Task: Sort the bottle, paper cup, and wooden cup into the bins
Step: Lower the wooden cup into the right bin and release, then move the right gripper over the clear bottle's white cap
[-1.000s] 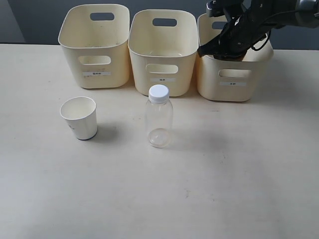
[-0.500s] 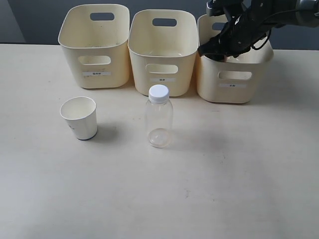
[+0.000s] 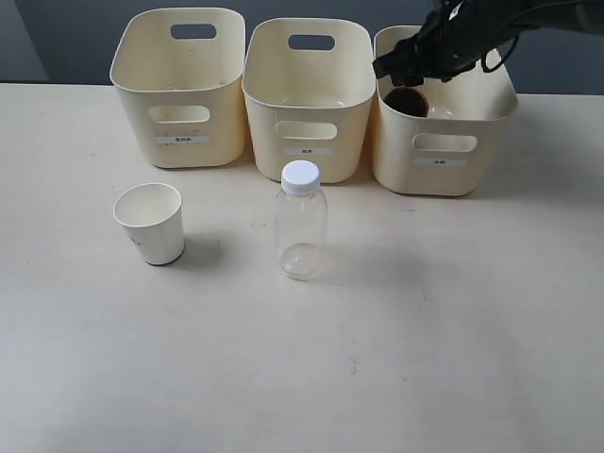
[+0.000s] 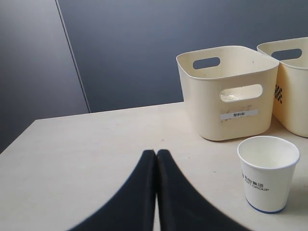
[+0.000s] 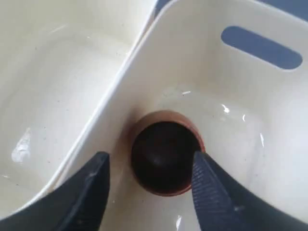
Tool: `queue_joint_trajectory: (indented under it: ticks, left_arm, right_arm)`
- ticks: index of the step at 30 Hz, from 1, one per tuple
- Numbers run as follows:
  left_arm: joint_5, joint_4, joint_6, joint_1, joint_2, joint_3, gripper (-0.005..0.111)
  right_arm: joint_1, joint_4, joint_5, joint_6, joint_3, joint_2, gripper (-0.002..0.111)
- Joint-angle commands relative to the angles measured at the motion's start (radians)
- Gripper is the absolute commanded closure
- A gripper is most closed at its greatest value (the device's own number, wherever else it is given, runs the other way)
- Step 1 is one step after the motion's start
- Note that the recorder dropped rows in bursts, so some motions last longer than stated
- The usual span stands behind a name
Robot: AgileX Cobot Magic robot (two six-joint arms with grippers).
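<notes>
Above the right bin's (image 3: 444,142) rim, right gripper (image 5: 149,187) gapes, wooden cup (image 5: 165,154) released inside

Table (image 3: 453,359), bins (image 3: 307,94), paper cup (image 3: 151,223), bottle (image 3: 301,231)

Pale beige table (image 3: 425,359) spanned the exterior view; surface matte, with faint specks. Dark grey-blue wall (image 4: 144,43) stood behind it. A vertical seam split the wall in the left wrist view.

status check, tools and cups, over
Right tool open above wooden cup in right bin. Left tool shut, empty. Paper cup, bottle on table, unobstructed.
</notes>
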Motion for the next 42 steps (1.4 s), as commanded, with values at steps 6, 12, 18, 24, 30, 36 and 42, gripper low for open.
queue_joint_trajectory:
  ticks: [6, 12, 18, 24, 30, 36, 42]
  left_arm:
    - [-0.007, -0.006, -0.001, 0.000, -0.005, 0.002, 0.107]
    - [-0.007, -0.006, -0.001, 0.000, -0.005, 0.002, 0.107]
    - [-0.007, -0.006, -0.001, 0.000, -0.005, 0.002, 0.107]
    - [-0.007, -0.006, -0.001, 0.000, -0.005, 0.002, 0.107]
    - [-0.007, -0.006, -0.001, 0.000, -0.005, 0.002, 0.107]
    - [-0.007, -0.006, -0.001, 0.000, -0.005, 0.002, 0.107]
    - [-0.007, -0.006, -0.001, 0.000, -0.005, 0.002, 0.107]
  right_arm:
    - [0.118, 0.005, 0.099, -0.069, -0.003, -0.141, 0.059]
    - [0.181, 0.051, 0.232, -0.081, -0.003, -0.231, 0.059]
    - [0.242, 0.177, 0.464, -0.139, -0.003, -0.270, 0.056]
    - [0.295, 0.284, 0.557, -0.163, -0.003, -0.271, 0.045]
    - [0.329, 0.268, 0.541, -0.163, -0.003, -0.259, 0.044]
    - [0.329, 0.264, 0.534, -0.157, -0.003, -0.204, 0.044]
    - [0.329, 0.160, 0.527, -0.112, -0.003, -0.176, 0.044]
